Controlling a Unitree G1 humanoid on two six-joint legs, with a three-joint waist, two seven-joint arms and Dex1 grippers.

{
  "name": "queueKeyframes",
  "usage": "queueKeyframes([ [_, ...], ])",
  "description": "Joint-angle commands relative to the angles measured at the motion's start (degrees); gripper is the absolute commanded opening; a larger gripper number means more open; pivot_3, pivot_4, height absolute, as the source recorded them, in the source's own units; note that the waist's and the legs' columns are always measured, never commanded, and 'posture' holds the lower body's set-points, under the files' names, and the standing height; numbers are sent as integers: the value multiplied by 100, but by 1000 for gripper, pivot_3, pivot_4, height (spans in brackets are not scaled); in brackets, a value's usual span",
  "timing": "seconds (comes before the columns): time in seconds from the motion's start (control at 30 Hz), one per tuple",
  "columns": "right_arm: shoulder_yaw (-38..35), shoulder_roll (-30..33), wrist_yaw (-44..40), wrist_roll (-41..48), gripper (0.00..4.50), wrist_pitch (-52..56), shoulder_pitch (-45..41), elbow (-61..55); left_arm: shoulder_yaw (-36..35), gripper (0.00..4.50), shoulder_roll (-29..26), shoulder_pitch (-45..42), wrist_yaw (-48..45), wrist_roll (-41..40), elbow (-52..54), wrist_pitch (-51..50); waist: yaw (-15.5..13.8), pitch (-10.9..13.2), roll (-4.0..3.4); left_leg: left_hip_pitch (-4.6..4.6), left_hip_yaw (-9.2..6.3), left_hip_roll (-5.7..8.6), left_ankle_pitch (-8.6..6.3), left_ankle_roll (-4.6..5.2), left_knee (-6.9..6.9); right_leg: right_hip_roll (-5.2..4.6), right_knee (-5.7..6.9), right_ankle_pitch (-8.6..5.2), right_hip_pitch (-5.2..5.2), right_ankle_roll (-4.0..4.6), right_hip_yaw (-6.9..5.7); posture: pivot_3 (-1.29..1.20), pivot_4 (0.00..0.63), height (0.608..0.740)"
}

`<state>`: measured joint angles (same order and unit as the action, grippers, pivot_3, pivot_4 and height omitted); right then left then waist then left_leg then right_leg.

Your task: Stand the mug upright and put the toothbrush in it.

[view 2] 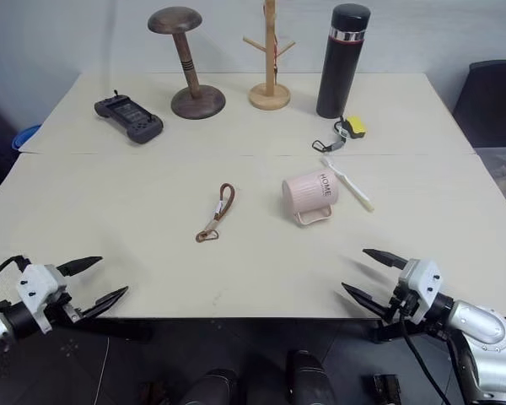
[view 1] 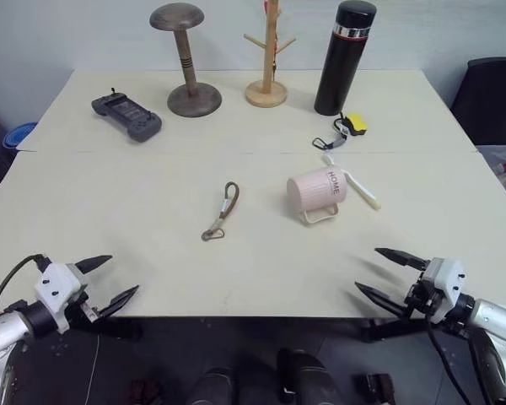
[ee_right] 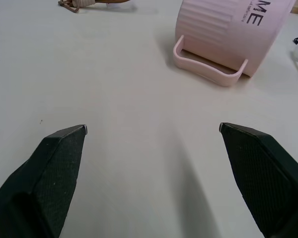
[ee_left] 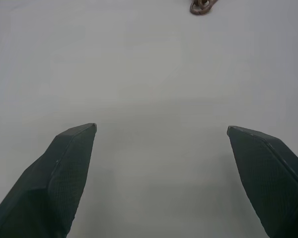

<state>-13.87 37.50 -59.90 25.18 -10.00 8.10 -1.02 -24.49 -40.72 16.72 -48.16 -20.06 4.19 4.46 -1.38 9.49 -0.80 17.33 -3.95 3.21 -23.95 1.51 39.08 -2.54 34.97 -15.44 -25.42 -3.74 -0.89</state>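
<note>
The pale pink mug (view 1: 317, 191) marked "HOME" lies on its side right of the table's middle, its loop handle toward the near edge; the right wrist view shows the mug (ee_right: 228, 30) ahead of that gripper. The white toothbrush (view 1: 354, 184) lies flat just behind and right of the mug, touching or nearly touching it. My right gripper (view 1: 379, 274) hovers open at the near right edge of the table, well short of the mug. At the near left edge my left gripper (view 1: 111, 280) is open too, nothing between its fingers.
A brown strap with a metal clasp (view 1: 222, 211) lies left of the mug. Along the back stand a black thermos (view 1: 344, 57), a wooden peg stand (view 1: 267, 52), a mushroom-shaped wooden stand (view 1: 185, 59) and a dark handheld controller (view 1: 126, 116). A yellow-and-black tag (view 1: 351, 126) lies near the thermos.
</note>
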Motion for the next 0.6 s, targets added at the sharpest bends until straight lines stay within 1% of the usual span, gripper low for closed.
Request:
queueKeyframes([
  [0.03,-91,-22,68,81,4472,23,27,-231,-73,4500,43,-4,63,-53,263,14,0,0,0,0,0,0,0,0,0,0,1,0,0,0,0,0,150,740],
  [0.2,-117,-9,64,105,4472,39,15,-214,-53,4500,66,-65,-24,-224,366,-275,0,0,0,0,0,0,0,0,0,0,0,0,0,0,0,0,150,740],
  [0.6,-177,-120,12,263,4472,25,112,-64,6,4500,93,-288,-117,-266,306,-394,0,0,0,0,0,0,1,-1,0,1,1,0,0,0,-1,0,150,740],
])
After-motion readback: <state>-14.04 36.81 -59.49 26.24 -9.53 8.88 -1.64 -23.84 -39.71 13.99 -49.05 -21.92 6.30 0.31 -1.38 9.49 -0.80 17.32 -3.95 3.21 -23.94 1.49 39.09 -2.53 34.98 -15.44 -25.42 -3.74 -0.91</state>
